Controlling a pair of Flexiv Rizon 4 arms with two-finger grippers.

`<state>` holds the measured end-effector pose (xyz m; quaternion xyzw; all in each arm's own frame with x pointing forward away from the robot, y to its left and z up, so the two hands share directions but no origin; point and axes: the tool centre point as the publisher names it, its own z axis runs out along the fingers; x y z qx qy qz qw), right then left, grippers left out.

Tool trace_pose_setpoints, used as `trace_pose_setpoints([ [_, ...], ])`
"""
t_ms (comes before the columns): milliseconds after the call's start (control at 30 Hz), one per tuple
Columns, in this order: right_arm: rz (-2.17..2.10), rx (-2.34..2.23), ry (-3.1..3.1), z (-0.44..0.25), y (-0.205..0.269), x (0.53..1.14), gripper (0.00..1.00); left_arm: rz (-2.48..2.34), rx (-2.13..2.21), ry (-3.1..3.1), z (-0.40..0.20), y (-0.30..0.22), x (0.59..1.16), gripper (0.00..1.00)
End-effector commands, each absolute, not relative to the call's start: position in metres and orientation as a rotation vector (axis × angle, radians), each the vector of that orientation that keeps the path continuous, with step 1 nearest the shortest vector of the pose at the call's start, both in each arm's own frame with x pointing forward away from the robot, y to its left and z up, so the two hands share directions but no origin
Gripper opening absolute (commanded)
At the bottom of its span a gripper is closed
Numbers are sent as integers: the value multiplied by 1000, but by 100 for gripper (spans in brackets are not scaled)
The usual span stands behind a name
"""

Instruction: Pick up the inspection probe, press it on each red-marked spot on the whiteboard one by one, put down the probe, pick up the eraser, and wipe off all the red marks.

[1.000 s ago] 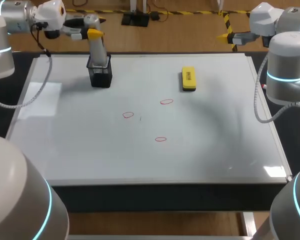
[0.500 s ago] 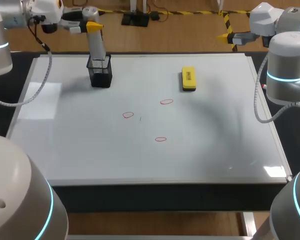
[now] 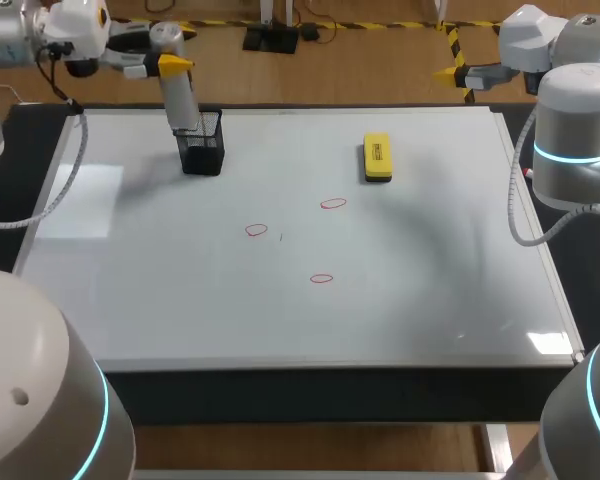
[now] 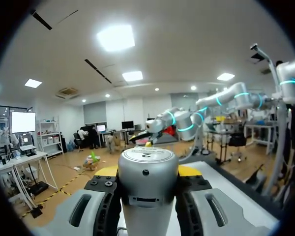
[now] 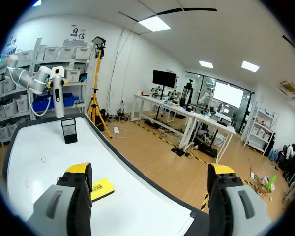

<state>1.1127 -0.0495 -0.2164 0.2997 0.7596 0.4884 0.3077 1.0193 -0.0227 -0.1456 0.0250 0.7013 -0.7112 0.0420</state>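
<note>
Lifted up and to the left over the past second, the left gripper [image 3: 166,63] has its fingers clamped on the gray probe [image 3: 180,98], whose lower end is just clearing the black mesh holder [image 3: 202,152]. The pick-up looks nearly done. Next the probe must swing out to the first of three red marks [image 3: 256,230] on the whiteboard [image 3: 430,290]. The right gripper [image 5: 147,183] hangs wide open and empty by the far right corner, and the yellow eraser [image 3: 377,158] lies untouched.

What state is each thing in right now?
inspection probe, upright, gripped, lower end at the rim of the mesh holder
left tool, shut on the inspection probe
right tool, open, empty
mesh holder, upright on the whiteboard
eraser, lying flat, untouched
red marks, three, all unwiped
</note>
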Motion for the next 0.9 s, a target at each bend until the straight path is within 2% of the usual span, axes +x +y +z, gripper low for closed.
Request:
trace_pose_setpoints([
  [33,1291,792,2009,-216,-50,1113,100,-2099,-64,2087,-147,-18,995,0],
  [467,1291,792,2009,-216,-50,1113,100,-2073,-97,2044,-179,-9,967,0],
  [900,1291,792,2009,-216,-50,1113,100,-2114,-121,2026,-208,-3,965,0],
])
